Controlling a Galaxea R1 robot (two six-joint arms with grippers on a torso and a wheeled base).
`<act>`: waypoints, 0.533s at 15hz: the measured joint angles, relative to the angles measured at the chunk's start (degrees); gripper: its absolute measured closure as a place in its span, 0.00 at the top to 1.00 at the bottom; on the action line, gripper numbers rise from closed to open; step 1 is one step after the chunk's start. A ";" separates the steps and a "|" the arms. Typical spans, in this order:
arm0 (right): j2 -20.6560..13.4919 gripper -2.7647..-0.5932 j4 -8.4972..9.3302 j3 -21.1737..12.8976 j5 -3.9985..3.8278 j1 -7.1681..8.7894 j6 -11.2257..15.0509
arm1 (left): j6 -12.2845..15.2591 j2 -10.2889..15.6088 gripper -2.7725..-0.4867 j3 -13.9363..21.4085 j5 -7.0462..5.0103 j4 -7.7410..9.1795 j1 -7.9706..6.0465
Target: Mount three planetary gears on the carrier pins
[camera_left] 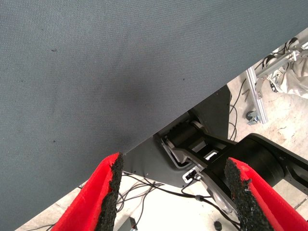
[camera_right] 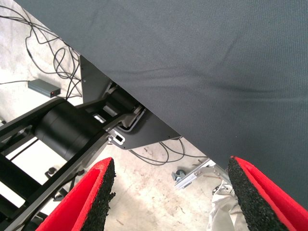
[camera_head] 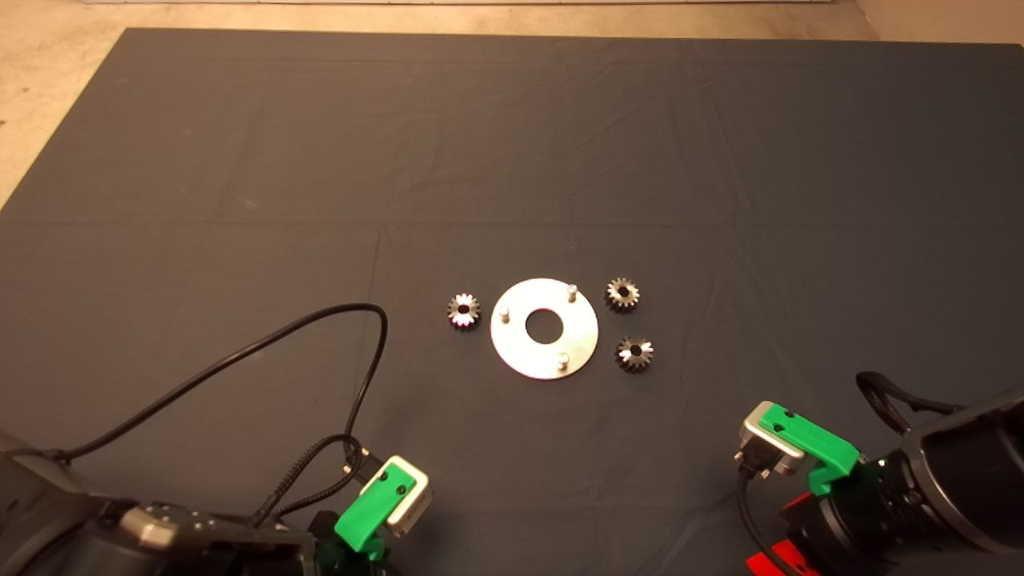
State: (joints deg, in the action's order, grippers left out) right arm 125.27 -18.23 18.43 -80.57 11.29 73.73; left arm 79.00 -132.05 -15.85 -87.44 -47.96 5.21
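Both hands wait at the near edge of the mat, the left hand and the right hand each partly open, holding and touching nothing. The silver disc lies mid-mat with its three carrier pins bare. Three planetary gears lie just beside it, one left, two right.

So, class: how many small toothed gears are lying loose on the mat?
3. One gear lies left of the silver disc; two lie to its right, one farther, one nearer. None is on a pin.
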 joint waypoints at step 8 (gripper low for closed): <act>-0.05 0.53 0.05 -0.07 -0.80 0.01 -1.21 | 0.05 -0.04 0.43 0.00 -0.02 0.00 0.00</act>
State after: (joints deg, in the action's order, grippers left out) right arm 125.23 -18.18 18.36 -81.37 11.30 72.52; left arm 79.04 -132.09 -15.85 -87.46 -47.96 5.21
